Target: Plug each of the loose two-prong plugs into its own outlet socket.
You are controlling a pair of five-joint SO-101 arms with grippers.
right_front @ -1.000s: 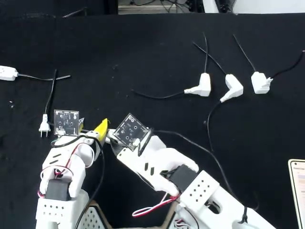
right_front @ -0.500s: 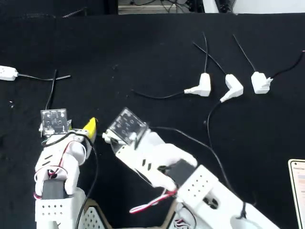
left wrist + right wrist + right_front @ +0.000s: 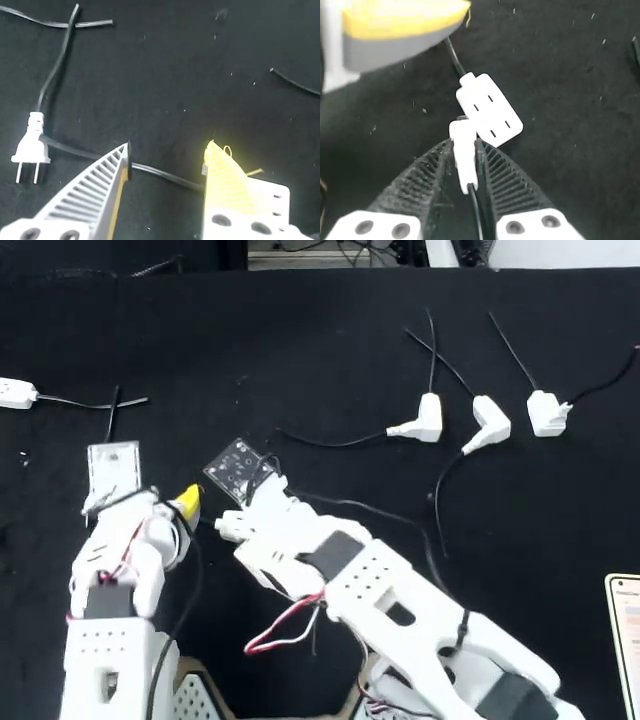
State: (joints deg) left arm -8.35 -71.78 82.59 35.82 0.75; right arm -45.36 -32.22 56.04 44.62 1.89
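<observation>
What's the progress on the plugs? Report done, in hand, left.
Done: three plugs look seated. In hand: the right gripper is shut on a white plug at the edge of the outlet block. Left: the two-prong plug lies loose beside the open left gripper, untouched.

White arms [image 3: 400, 610], grey and yellow fingers [image 3: 225, 175]

1 overhead, 2 close wrist views
</observation>
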